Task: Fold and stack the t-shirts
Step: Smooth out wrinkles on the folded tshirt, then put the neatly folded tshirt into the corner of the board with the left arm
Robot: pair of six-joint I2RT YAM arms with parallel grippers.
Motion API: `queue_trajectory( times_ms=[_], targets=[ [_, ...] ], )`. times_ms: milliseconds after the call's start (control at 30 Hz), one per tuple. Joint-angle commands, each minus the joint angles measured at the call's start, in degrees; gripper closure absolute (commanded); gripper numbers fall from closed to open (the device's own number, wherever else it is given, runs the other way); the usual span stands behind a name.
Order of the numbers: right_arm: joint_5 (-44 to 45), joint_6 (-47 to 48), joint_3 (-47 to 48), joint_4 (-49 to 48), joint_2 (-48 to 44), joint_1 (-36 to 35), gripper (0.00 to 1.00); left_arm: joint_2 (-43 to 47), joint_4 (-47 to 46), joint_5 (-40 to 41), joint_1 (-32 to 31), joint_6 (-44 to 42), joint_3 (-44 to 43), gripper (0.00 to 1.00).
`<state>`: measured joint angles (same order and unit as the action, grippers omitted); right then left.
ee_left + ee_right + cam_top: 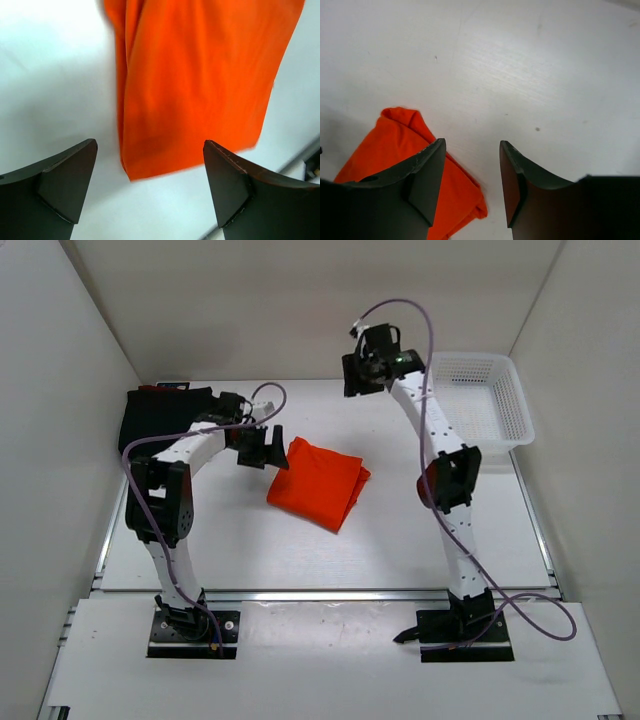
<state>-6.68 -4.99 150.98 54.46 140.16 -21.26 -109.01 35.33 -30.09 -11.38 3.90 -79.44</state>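
Observation:
The bright orange t-shirt [318,483] lies folded in a slanted rectangle at the table's middle; it also fills the top of the left wrist view [195,75] and shows at the lower left of the right wrist view [380,150]. A folded black t-shirt [160,418] rests at the far left, with a thin dark red edge [150,388] showing behind it. My left gripper [262,450] hovers just left of the orange shirt, open wide [150,143], nothing between its fingers. My right gripper [358,375] is raised at the back, open [472,143] and empty.
A white mesh basket [500,430] stands at the back right corner. White walls close in the table on the left, right and back. A metal rail [330,592] runs along the near edge in front of the arm bases.

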Motion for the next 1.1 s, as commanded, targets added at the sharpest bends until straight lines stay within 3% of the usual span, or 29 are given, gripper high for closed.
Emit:
queue_trajectory(
  times_ms=[0, 167, 300, 500, 633, 700, 767, 800, 867, 933, 1067],
  targets=[
    [4.39, 1.56, -2.69, -0.23, -13.05, -0.28, 0.56, -3.55, 0.16, 4.51, -2.25, -3.19, -7.45, 0.01],
    [6.68, 3.41, -9.20, 0.74, -19.12, -3.00, 0.56, -15.59, 10.27, 1.97, -4.79, -3.90, -19.50, 0.02],
    [11.06, 4.38, -11.84, 1.53, -22.99, -6.07, 0.55, -20.53, 17.38, 7.49, -6.46, -6.53, -25.40, 0.01],
    [13.62, 5.44, -13.68, 1.79, -26.68, -7.31, 0.56, -20.89, 21.53, 3.21, -7.78, -8.91, -22.62, 0.01],
    [14.68, 5.61, -19.64, -1.44, -30.63, -8.10, 0.57, -22.47, 24.87, -0.58, -9.71, -11.11, -22.34, 0.10],
    [15.03, 5.43, -23.68, -4.43, -33.09, -7.93, 0.57, -23.08, 24.87, -2.07, -10.33, -12.07, -21.12, 0.20],
    [15.64, 5.26, -29.31, -7.78, -36.52, -7.67, 0.56, -23.26, 23.65, -3.57, -9.72, -10.85, -20.06, 0.40],
    [15.90, 5.26, -33.25, -10.31, -38.97, -8.01, 0.57, -24.05, 23.38, -4.62, -9.72, -10.15, -19.79, 0.45],
    [16.52, 3.61, -39.77, -15.41, -42.94, -7.05, 0.58, -25.80, 23.38, -6.12, -8.75, -9.62, -22.32, 0.77],
    [15.82, 1.75, -49.85, -22.34, -49.60, -5.91, 0.60, -26.51, 23.30, -8.66, -8.23, -7.86, -23.74, 0.96],
    [17.65, -1.25, -63.15, -33.08, -60.42, -3.71, 0.67, -23.28, 20.57, -6.31, -6.38, -7.15, -26.02, 1.00]
  ],
)
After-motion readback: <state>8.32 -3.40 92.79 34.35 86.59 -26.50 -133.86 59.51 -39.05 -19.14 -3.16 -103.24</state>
